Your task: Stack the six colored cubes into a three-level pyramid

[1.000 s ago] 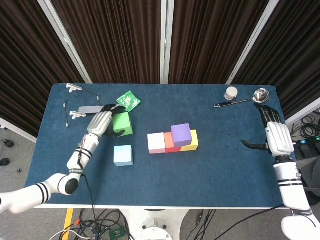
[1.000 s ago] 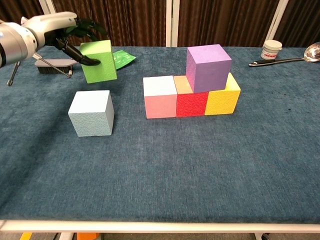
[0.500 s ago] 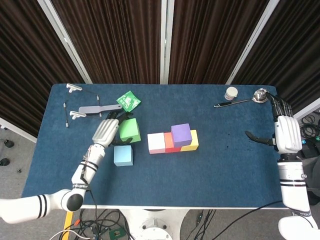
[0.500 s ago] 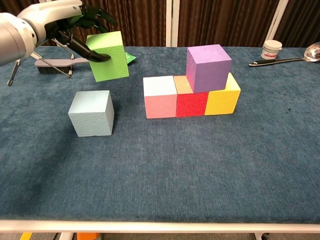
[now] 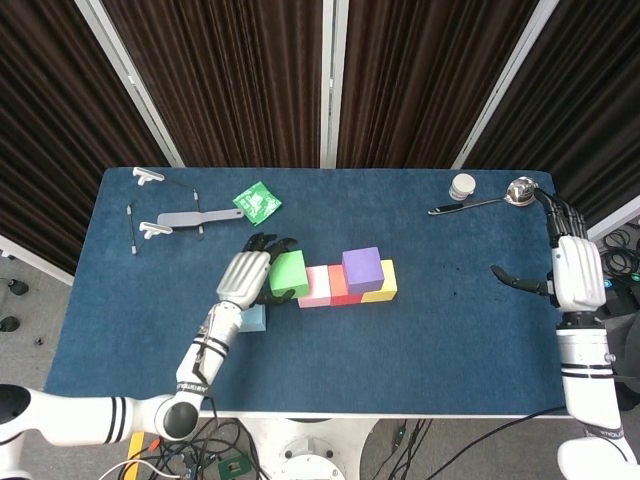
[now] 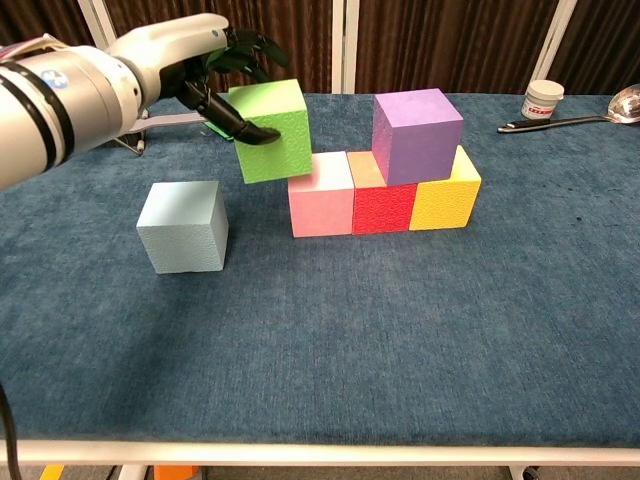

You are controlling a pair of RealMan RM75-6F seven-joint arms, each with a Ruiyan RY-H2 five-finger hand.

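My left hand (image 5: 252, 275) (image 6: 215, 62) grips the green cube (image 5: 289, 273) (image 6: 272, 131) and holds it tilted in the air, just left of and above the pink cube (image 5: 317, 286) (image 6: 321, 197). Pink, red (image 6: 383, 200) and yellow (image 6: 446, 193) cubes form a row on the blue table. The purple cube (image 5: 362, 268) (image 6: 416, 134) sits on top, over the red and yellow ones. A light blue cube (image 6: 183, 226) (image 5: 254, 318) stands alone to the left, partly hidden under my left arm in the head view. My right hand (image 5: 571, 264) hovers open at the table's right edge.
A green packet (image 5: 257, 201), a grey tool (image 5: 185, 218) and small white clips (image 5: 147, 176) lie at the back left. A white jar (image 5: 462, 186) (image 6: 543, 99) and a metal spoon (image 5: 492, 196) (image 6: 590, 110) lie at the back right.
My left hand has carried the green cube rightward from the back left to beside the pink cube. The right hand has risen slightly toward the table's far right corner.
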